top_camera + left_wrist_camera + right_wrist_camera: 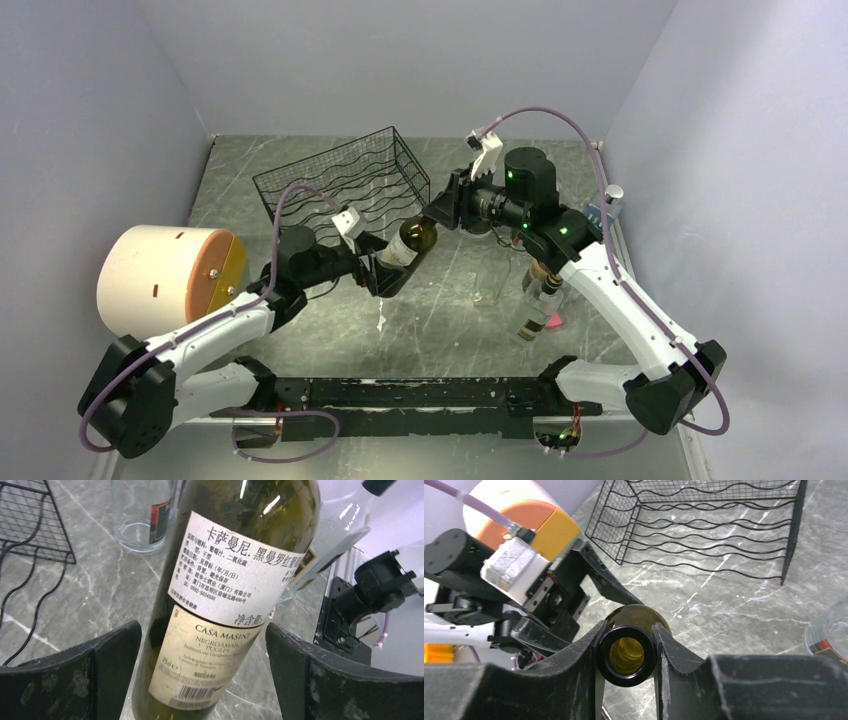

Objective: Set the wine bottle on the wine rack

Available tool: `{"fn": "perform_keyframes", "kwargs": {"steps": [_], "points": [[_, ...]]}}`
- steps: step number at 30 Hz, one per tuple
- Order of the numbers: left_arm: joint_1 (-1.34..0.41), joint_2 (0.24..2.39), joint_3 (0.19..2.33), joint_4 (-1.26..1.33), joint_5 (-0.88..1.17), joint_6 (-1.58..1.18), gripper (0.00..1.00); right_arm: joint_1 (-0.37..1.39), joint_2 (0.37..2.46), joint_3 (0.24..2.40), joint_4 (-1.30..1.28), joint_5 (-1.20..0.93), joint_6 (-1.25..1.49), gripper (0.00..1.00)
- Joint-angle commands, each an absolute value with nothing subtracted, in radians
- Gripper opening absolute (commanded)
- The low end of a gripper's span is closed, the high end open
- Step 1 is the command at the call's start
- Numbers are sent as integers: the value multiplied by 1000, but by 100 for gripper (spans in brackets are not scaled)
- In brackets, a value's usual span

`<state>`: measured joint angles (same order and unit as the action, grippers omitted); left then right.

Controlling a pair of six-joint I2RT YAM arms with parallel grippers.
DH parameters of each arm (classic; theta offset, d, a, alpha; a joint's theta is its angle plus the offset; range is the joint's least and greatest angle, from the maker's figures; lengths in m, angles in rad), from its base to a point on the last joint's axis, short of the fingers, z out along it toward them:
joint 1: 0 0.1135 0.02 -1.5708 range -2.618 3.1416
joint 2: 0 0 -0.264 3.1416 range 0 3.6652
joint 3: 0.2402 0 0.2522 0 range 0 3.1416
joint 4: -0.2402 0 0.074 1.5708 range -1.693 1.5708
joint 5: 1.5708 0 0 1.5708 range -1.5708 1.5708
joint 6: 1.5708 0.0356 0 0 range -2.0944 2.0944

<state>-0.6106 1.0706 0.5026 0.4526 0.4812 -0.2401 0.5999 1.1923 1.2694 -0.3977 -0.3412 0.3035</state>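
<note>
The wine bottle (415, 240) is dark green glass with white and cream labels (225, 580), and it hangs tilted above the table between both arms. My right gripper (445, 212) is shut on its neck, the fingers pressed on both sides of the open mouth (626, 655). My left gripper (385, 268) is open and straddles the bottle's lower body (202, 630); a slim gap shows at the right finger (300, 665), and the left finger (100, 665) sits close to the glass. The black wire wine rack (345, 185) stands just behind the bottle, also in the wrist views (30, 525) (704, 525).
A cream cylinder with an orange-yellow face (170, 280) lies at the left. A clear glass bottle (535, 300) stands under the right arm beside a pink patch (553, 320). A clear glass (142, 515) stands near the rack. A small capped bottle (612, 205) is by the right wall.
</note>
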Motion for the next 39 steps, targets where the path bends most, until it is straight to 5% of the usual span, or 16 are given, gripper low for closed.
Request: {"fn": "perform_keyframes", "kwargs": {"steps": [1, 9, 13, 15, 16, 17, 21, 24, 30, 34, 39], "points": [[-619, 1117, 510, 584, 636, -180, 98, 605, 1171, 1342, -251, -437, 342, 0], [-619, 1177, 524, 730, 776, -166, 96, 606, 1139, 1333, -227, -574, 320, 0], [-619, 1202, 534, 809, 832, -191, 67, 604, 1127, 1338, -223, -649, 321, 0], [-618, 1198, 542, 821, 842, -183, 43, 605, 1122, 1348, -247, -641, 314, 0], [-619, 1192, 553, 814, 846, -166, 19, 604, 1120, 1357, -268, -624, 307, 0], [-619, 1186, 569, 788, 838, -147, 9, 605, 1118, 1367, -292, -606, 301, 4], [-619, 1173, 641, 678, 816, -40, 7, 605, 1081, 1391, -362, -499, 276, 57], [-619, 1198, 710, 631, 818, 64, 7, 605, 1046, 1436, -422, -406, 259, 78], [-619, 1254, 854, 552, 811, 437, 7, 605, 1022, 1520, -529, -248, 262, 82], [-620, 1282, 951, 412, 778, 741, 7, 605, 1052, 1584, -636, -237, 250, 55], [-619, 1331, 1170, 131, 760, 1025, 7, 604, 1144, 1722, -843, -198, 216, 63]]}}
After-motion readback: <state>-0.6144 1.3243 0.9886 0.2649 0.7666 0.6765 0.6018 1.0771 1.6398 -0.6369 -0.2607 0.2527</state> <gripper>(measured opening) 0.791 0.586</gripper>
